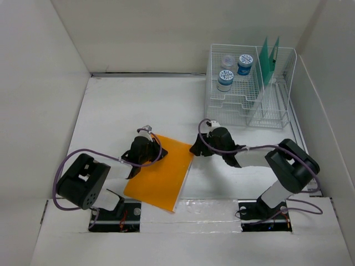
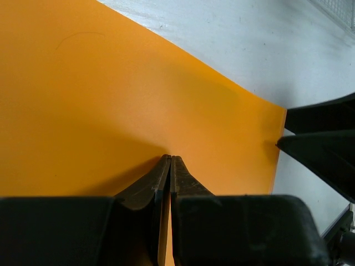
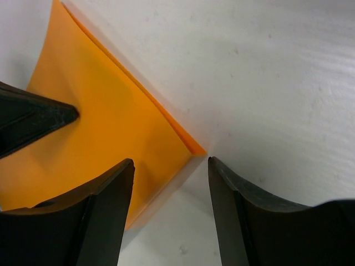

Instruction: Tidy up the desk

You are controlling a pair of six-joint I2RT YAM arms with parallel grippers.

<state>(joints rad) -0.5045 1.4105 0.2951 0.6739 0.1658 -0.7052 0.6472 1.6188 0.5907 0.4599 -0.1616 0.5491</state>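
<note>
An orange folder [image 1: 161, 174] lies flat on the white desk [image 1: 122, 105] near the front, between the two arms. My left gripper [image 1: 157, 152] is shut, its tips together and resting on the folder's top face [image 2: 138, 100]; its tips [image 2: 170, 158] show in the left wrist view. My right gripper [image 1: 194, 151] is open at the folder's far right corner. In the right wrist view that corner [image 3: 105, 127] lies between the spread fingers [image 3: 171, 162]. Each wrist view shows the other gripper at its edge: the right one [image 2: 321, 149], the left one [image 3: 33, 119].
A white wire-mesh rack [image 1: 252, 111] stands at the back right, holding three small jars [image 1: 244, 62] and upright green folders [image 1: 269, 58]. White walls enclose the desk on the left, back and right.
</note>
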